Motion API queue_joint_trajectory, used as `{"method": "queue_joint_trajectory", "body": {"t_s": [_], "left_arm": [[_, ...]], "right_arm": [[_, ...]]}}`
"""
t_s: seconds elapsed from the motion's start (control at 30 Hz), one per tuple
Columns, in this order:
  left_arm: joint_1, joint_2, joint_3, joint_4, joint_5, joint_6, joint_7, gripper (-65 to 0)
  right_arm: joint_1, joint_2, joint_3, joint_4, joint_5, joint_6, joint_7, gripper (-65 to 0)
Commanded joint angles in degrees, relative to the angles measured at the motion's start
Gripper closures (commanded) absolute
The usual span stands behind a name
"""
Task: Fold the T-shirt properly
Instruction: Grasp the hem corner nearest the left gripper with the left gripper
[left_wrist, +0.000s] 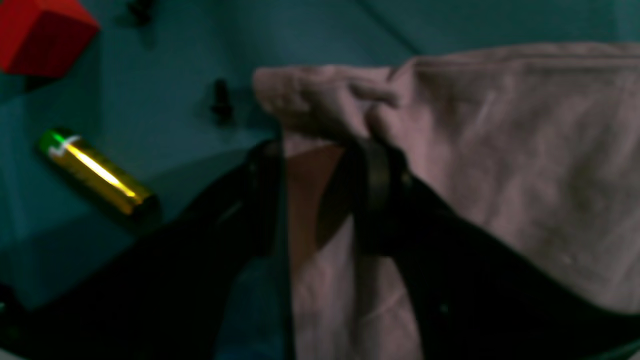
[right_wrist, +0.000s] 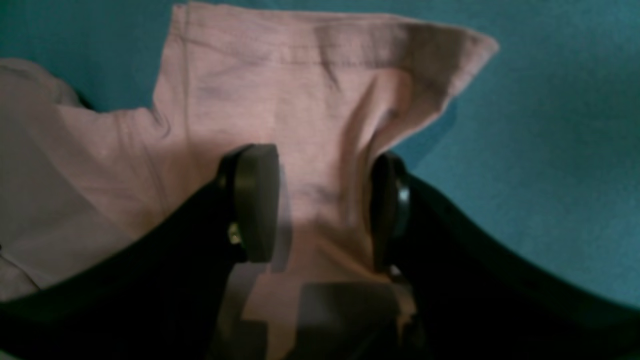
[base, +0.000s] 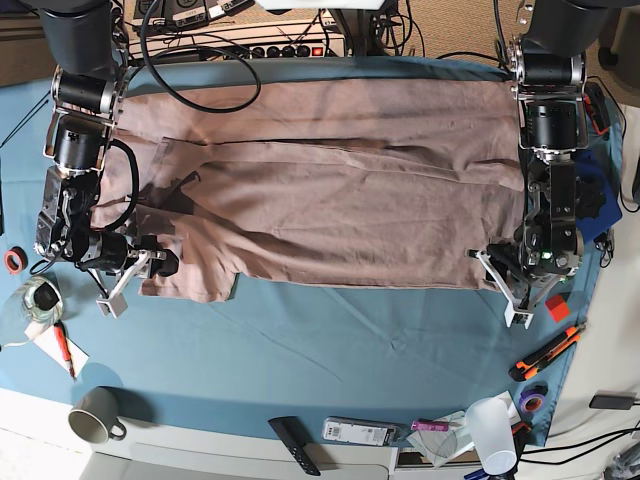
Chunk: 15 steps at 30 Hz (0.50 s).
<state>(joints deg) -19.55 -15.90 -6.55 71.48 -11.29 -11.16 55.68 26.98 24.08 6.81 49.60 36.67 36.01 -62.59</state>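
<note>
Two cups near the table's front edge, a grey mug (base: 92, 417) and a plastic cup (base: 493, 424), have contents I cannot make out. The T-shirt (base: 330, 190) lies spread across the teal cloth (base: 330, 340) toward the rear edge. The left gripper (left_wrist: 320, 150) is closing around its blurred hem corner, while the right gripper (right_wrist: 325, 200) stands open astride a sleeve.

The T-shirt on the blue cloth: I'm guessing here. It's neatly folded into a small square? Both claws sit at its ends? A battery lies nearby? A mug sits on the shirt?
1. The T-shirt is folded small: false, it lies spread wide across the table cloth.
2. The left gripper and right gripper sit at opposite ends: true.
3. A battery lies nearby: true.
4. The mug sits on the shirt: false, it stands off the cloth.
</note>
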Motion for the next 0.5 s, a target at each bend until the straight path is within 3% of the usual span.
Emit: {"method": "queue_joint_trajectory", "body": {"t_s": [0.0, 0.07, 0.17, 0.23, 0.33, 0.47], "left_arm": [[-0.79, -0.13, 0.04, 0.35, -1.64, -0.72, 0.92, -18.5], [-0.79, -0.13, 0.04, 0.35, -2.12, -0.72, 0.92, -13.1], [-0.81, -0.13, 0.04, 0.35, -2.49, -0.68, 0.90, -1.7], [-0.83, -0.15, 0.04, 0.35, -2.47, -0.68, 0.92, 0.0], [-1.14, -0.15, 0.04, 0.37, -2.47, -0.20, 0.92, 0.0], [-2.58, -0.17, 0.04, 0.85, -2.47, 2.99, 2.47, 0.0]], "right_arm": [[0.66, 0.70, 0.07, 0.26, -1.79, -0.46, -2.38, -28.5], [0.66, 0.70, 0.07, 0.26, -1.79, -0.46, -2.38, -24.2], [0.68, 0.70, 0.07, 0.26, -1.81, -0.46, -2.34, -7.7], [0.83, 0.70, 0.07, 0.26, -2.05, -0.46, -2.12, 0.0], [1.33, 0.70, 0.07, 0.26, -5.18, -0.46, 0.37, 0.0], [2.75, 0.70, 0.07, 0.31, -8.04, -0.42, 4.15, 0.0]]}}
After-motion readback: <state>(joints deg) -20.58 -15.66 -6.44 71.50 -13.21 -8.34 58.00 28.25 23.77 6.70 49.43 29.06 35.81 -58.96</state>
